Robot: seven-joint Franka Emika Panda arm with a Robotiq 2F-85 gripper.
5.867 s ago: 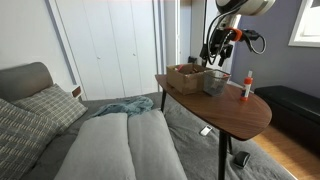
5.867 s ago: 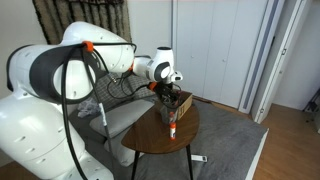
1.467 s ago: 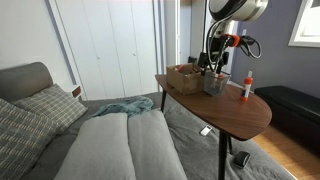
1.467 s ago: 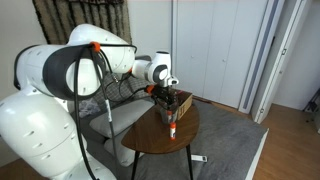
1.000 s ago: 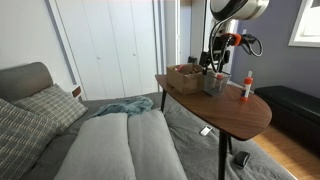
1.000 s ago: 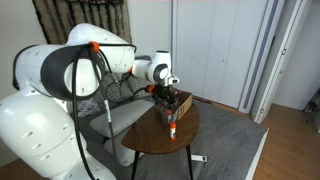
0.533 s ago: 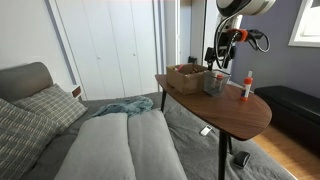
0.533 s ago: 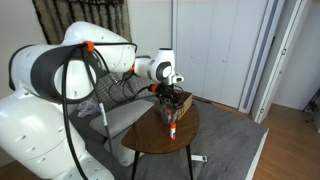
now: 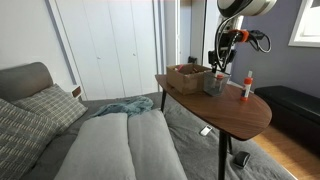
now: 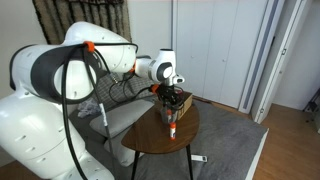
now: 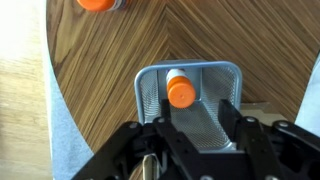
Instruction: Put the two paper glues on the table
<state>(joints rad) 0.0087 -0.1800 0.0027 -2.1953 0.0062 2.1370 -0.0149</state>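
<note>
1. Reference landmark: the grey wire-mesh cup [image 9: 215,83], which stands on the long oval table with the dark brown wooden top [image 9: 225,118].

2. Left of the mesh cup, in an exterior view: an open brown box [image 9: 185,76], close beside the cup. It plays no part in the task.

3. At the mesh cup: the black two-finger gripper [image 9: 219,62] hangs directly above the cup, apart from it. In the wrist view the gripper [image 11: 200,128] has its jaws part open, one on each side of the cup opening, with nothing between them. One white glue bottle with an orange-red cap [image 11: 180,92] stands upright inside the mesh cup [image 11: 150,90].

4. Right of the mesh cup, in an exterior view: the other white glue bottle with an orange-red cap [image 9: 247,86] stands upright on the bare table top, near the cup but apart from it. The wrist view shows only its cap [image 11: 97,4] at the frame edge.

5. Task status (judgement): roughly half complete. One bottle is on the table. Remaining: lower the part-open jaws around the cap in the cup, close, lift clear and set the bottle on the wood.
</note>
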